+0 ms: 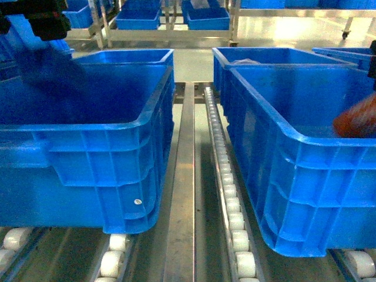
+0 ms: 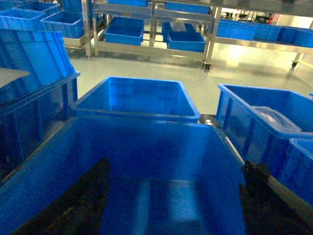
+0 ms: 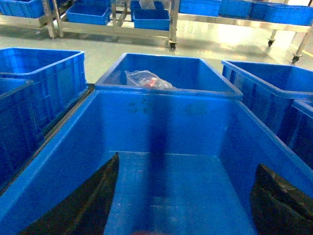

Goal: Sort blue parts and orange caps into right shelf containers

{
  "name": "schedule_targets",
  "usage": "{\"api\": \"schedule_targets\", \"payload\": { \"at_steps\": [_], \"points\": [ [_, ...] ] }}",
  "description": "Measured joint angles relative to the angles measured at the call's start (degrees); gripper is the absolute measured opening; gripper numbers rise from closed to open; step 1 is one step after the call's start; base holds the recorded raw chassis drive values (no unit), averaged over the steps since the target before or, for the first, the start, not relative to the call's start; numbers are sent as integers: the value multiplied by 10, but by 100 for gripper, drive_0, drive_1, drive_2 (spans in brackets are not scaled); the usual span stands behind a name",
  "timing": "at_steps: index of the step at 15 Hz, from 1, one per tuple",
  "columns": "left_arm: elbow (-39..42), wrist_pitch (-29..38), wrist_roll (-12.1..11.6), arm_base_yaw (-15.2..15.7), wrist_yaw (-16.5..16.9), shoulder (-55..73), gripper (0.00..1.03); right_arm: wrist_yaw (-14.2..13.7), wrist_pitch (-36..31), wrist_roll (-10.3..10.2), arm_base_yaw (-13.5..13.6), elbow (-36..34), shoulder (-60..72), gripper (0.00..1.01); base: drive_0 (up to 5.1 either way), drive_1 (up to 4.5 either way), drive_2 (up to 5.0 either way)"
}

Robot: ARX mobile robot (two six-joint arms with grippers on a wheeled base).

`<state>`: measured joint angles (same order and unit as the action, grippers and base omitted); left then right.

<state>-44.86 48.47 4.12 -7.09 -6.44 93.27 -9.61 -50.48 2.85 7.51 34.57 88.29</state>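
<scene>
Head view, left crate (image 1: 82, 170): big blue plastic bin filling the left half of the frame, sitting on white rollers (image 1: 114, 258) at the bottom. Blurred blue object visible at its opening from this angle.
Head view, right crate (image 1: 305, 176): same kind of blue bin, right half of the frame, on its own roller lane. Steel rail (image 1: 181, 194) runs up the middle between the two.
Head view, orange thing (image 1: 358, 117): blurry orange-red blob at the right edge, over the right crate's far side. Too smeared to say whether cap or something else.
Head view, left arm (image 1: 41, 23): dark and blurred in the upper left corner, above the left crate. Gripper itself not made out here.
Left wrist view, left gripper (image 2: 176, 205): two dark fingers (image 2: 73, 205) in the bottom corners, spread wide apart, nothing between them, hanging over the bare blue floor of a crate. Second blue bin (image 2: 134, 98) just behind it, frame centre.
Left wrist view, bag: clear plastic bag (image 2: 274, 117) lying in the crate at the right edge.
Right wrist view, right gripper (image 3: 186, 205): dark fingers (image 3: 83, 205) at bottom left and bottom right, wide apart, gripping nothing, over another bare crate floor.
Right wrist view, task parts: clear bag with reddish-orange bits (image 3: 149, 81) resting in the bin (image 3: 166, 73) right behind, upper centre. No blue parts made out in this view.
Background: shelving rack (image 3: 112, 24) with more blue bins along the top of the frame.
</scene>
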Motion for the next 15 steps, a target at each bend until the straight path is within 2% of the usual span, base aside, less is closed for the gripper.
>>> {"api": "schedule_targets", "payload": {
  "at_steps": [1, 2, 3, 4, 5, 6, 7, 11, 12, 13, 14, 15],
  "points": [
    [12, -4, 0, 0, 3, -2, 92, -8, -8, 0, 0, 0, 3, 94, 0, 0, 0],
    [23, -3, -1, 0, 5, -6, 100, -13, -16, 0, 0, -1, 3, 100, 0, 0, 0],
    [45, 10, -8, 0, 4, -18, 97, -41, -28, 4, 0, -5, 4, 97, 0, 0, 0],
    [79, 31, -24, -6, -14, -38, 98, -50, -26, 5, 0, -6, 7, 98, 0, 0, 0],
    [81, 33, -31, -7, -15, -41, 98, -51, -26, 5, -1, -7, 7, 98, 0, 0, 0],
    [90, 49, -33, -7, -10, -43, 90, -8, -65, -4, -10, -21, 6, 90, 0, 0, 0],
    [130, 59, -33, 0, -5, -70, 77, 31, -74, -14, -17, -58, -17, 77, 0, 0, 0],
    [268, 75, -33, 26, 18, -185, 24, 56, -79, -20, -38, -185, -135, 24, 0, 0, 0],
    [295, 72, -33, 30, 25, -215, 10, 79, -70, -20, -52, -210, -166, 9, 0, 0, 0],
    [316, 68, -32, 36, 28, -242, 2, 92, -61, -21, -73, -230, -193, 1, 0, 0, 0],
    [338, 56, -33, 66, 59, -273, 2, 93, -48, -22, -78, -250, -226, 1, 0, 0, 0],
    [354, 45, -33, 73, 60, -300, 2, 94, -92, -22, -78, -274, -229, 1, 0, 0, 0]
  ]
}}
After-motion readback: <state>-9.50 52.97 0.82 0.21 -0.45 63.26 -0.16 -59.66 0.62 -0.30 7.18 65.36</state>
